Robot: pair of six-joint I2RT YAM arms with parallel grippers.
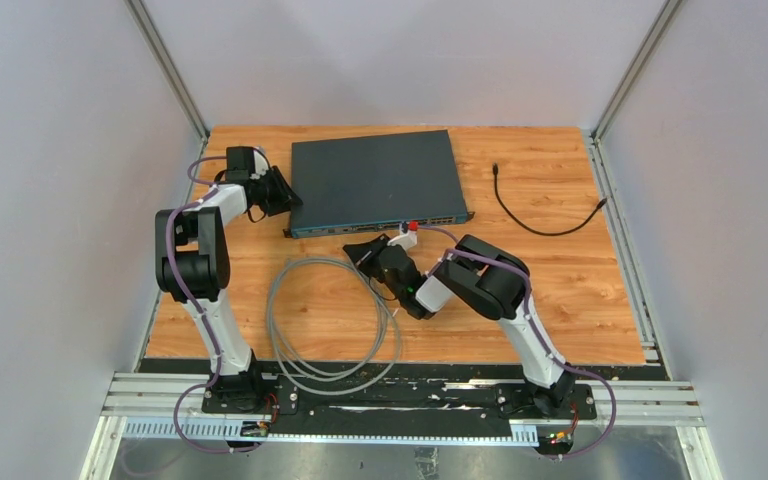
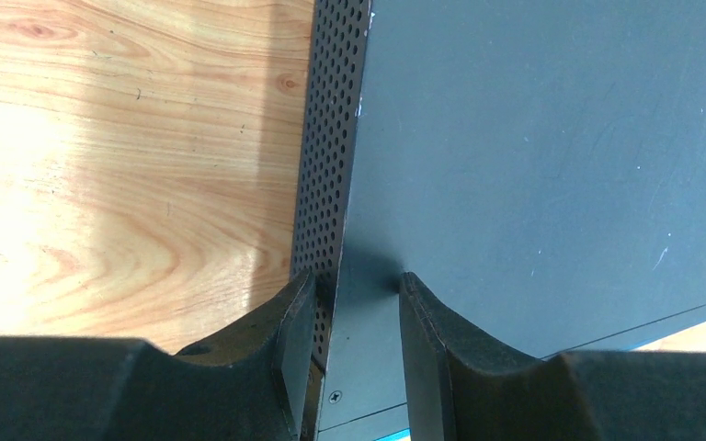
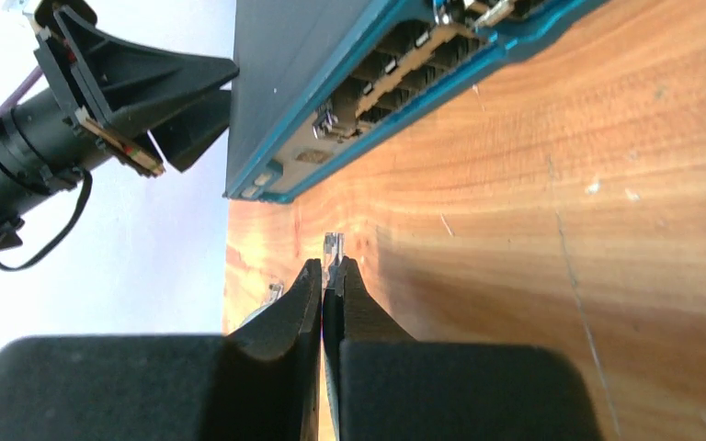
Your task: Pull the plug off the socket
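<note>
The right gripper (image 3: 331,272) pinches a clear plug (image 3: 333,245), apart from the sockets (image 3: 393,84) on the dark box (image 3: 280,64) across the wooden table (image 3: 561,230).

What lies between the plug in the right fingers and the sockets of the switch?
Only bare wooden table, seen in the right wrist view; the plug is apart from the switch.

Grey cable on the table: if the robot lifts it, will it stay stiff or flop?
Probably floppy: the grey cable lies in loose curved loops, so it would likely sag and trail. It looks thin, so it is probably light. The plug pinched in the right tool seems small and rigid.
</note>
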